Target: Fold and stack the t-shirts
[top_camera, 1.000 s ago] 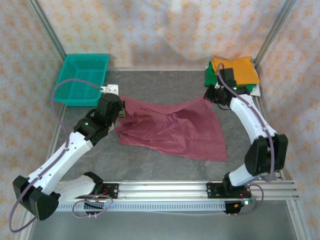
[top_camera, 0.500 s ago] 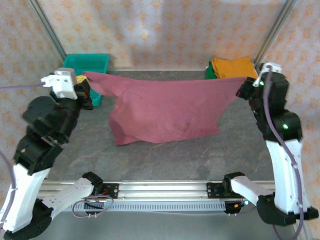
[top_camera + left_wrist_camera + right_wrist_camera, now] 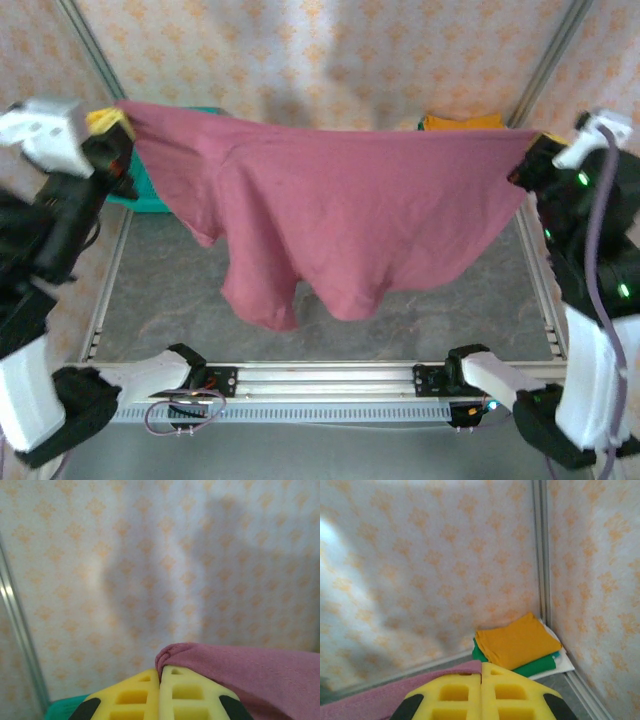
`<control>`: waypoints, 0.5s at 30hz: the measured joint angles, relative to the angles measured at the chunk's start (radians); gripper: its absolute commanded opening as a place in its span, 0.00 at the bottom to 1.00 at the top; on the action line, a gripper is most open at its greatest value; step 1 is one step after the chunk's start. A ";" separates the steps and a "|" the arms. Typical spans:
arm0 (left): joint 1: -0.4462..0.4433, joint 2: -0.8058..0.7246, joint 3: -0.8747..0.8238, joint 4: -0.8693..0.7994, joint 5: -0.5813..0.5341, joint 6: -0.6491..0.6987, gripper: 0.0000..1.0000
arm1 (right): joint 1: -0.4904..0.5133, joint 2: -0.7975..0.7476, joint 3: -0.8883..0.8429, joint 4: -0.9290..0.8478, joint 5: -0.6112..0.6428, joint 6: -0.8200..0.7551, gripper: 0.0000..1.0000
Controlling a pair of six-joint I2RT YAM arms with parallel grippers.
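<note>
**Maroon t-shirt [image 3: 340,215] hoisted higher, clear of the desk [image 3: 170,290]**

Both arms have risen and spread since the earlier frames. The cloth now hangs stretched between them, its lower edge sagging above the desk. At the left, the left fingers [image 3: 172,682] are pinched tight on one bunched corner, and the teal basket [image 3: 143,192] sits behind and below that edge. At the right, the right fingers [image 3: 492,680] are pressed together on the other corner, with cloth caught at their seam. Beyond them, in the far right corner, the orange t-shirt [image 3: 517,642] lies folded on the green t-shirt [image 3: 540,666], which lies on the white t-shirt [image 3: 566,662].
</note>
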 measured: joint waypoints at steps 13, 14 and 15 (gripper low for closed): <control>0.287 0.970 0.410 0.011 0.177 0.172 0.10 | -0.011 0.790 0.097 0.285 -0.040 0.007 0.19; 0.294 1.077 0.451 0.029 0.182 0.190 0.33 | -0.011 0.874 0.143 0.308 -0.048 0.013 0.39; 0.299 1.173 0.491 0.050 0.179 0.199 0.35 | -0.011 0.969 0.210 0.322 -0.057 0.016 0.42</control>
